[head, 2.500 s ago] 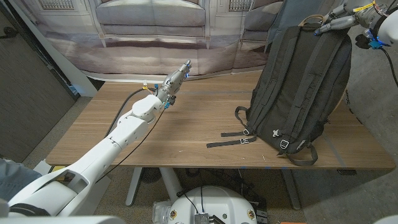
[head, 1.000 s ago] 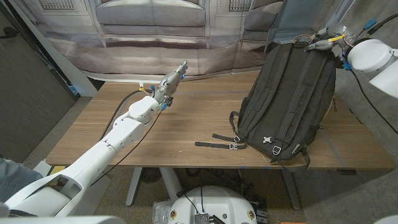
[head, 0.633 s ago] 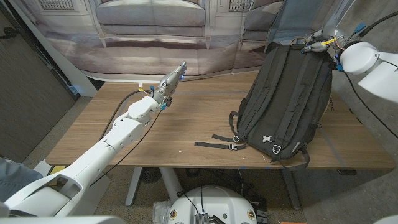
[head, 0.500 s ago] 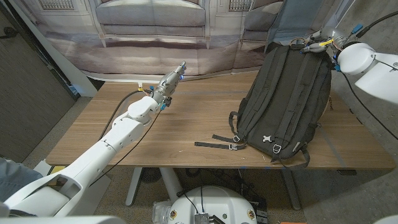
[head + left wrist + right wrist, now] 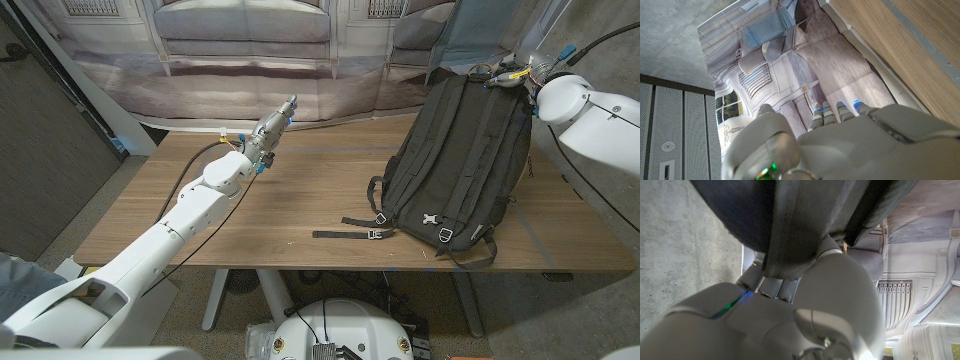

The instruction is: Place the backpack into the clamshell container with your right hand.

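Lowered: backpack (image 5: 462,160) on table (image 5: 250,215) | upright, leaning back-right | right robot hand (image 5: 508,70) grips top edge

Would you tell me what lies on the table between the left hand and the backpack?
In the head view, only bare wooden table lies between the left hand and the backpack.

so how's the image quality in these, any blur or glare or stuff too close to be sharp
Head view: even, soft light, no glare; the backpack and its loose straps on the wooden table are sharp. Right wrist view: the right hand and the backpack strap it grips sit very close to the lens and look soft. Left wrist view: the left hand is slightly soft, the backdrop clearer.
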Available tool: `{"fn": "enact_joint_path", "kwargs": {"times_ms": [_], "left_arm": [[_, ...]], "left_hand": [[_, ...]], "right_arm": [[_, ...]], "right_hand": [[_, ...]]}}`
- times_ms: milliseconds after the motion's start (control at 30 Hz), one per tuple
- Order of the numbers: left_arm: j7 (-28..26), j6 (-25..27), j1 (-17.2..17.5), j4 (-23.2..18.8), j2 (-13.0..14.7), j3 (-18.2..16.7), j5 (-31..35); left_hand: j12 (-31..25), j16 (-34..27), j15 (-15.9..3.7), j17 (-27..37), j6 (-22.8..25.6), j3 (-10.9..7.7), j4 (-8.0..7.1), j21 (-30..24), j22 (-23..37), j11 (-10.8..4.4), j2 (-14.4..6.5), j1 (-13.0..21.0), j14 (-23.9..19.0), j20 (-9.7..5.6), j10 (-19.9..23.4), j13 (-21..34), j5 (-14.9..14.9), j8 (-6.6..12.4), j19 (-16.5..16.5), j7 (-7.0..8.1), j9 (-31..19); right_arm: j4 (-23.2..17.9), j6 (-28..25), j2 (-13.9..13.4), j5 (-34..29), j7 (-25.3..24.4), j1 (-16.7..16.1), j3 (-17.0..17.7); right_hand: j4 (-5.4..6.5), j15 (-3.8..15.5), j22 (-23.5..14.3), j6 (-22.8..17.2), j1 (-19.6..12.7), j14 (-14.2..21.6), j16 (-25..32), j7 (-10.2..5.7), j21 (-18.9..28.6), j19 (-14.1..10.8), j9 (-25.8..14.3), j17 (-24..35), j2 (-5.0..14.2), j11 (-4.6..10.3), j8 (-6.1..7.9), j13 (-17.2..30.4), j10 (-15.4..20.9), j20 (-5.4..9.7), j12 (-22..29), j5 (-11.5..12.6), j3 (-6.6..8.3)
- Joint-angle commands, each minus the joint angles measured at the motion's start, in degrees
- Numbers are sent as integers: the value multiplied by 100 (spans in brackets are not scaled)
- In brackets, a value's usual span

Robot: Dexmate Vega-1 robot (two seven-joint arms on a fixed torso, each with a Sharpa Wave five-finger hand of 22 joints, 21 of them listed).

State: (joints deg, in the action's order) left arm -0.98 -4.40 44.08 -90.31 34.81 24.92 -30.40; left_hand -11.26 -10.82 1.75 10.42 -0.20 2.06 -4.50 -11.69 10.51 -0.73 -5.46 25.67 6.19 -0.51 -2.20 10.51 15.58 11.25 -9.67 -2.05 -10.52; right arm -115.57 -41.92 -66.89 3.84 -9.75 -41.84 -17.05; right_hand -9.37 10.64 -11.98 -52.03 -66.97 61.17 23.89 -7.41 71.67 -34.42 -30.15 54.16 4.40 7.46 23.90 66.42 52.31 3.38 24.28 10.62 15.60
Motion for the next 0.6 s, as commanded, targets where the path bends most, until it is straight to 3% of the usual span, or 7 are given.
{"fn": "enact_joint_path", "kwargs": {"times_ms": [33, 600], "left_arm": [[-59, 82, -7, -54, 38, -12, 30], [-110, 190, -34, -195, 112, -41, 63]], "left_hand": [[-22, 4, 1, 13, 6, 26, -14, -20, 25, 17, -58, 11, 60, 37, -42, 17, -25, -2, -234, -20, -15], [-24, 4, 0, 13, -1, 38, -15, -22, 25, 8, -62, 16, 62, 28, -40, 17, -25, -5, -232, -6, -15]], "right_arm": [[391, 82, 209, -93, -258, -17, -90], [911, 294, 436, -285, -450, -31, -358]], "right_hand": [[150, 287, -10, -113, -190, -24, -41, -143, 24, 36, -1, -15, 209, 244, -9, 22, 177, 853, -25, 40, 228], [143, 292, 0, -132, -197, -57, -90, -182, 35, 58, 2, -31, 203, 250, -31, 46, 179, 858, -56, 44, 238]]}}
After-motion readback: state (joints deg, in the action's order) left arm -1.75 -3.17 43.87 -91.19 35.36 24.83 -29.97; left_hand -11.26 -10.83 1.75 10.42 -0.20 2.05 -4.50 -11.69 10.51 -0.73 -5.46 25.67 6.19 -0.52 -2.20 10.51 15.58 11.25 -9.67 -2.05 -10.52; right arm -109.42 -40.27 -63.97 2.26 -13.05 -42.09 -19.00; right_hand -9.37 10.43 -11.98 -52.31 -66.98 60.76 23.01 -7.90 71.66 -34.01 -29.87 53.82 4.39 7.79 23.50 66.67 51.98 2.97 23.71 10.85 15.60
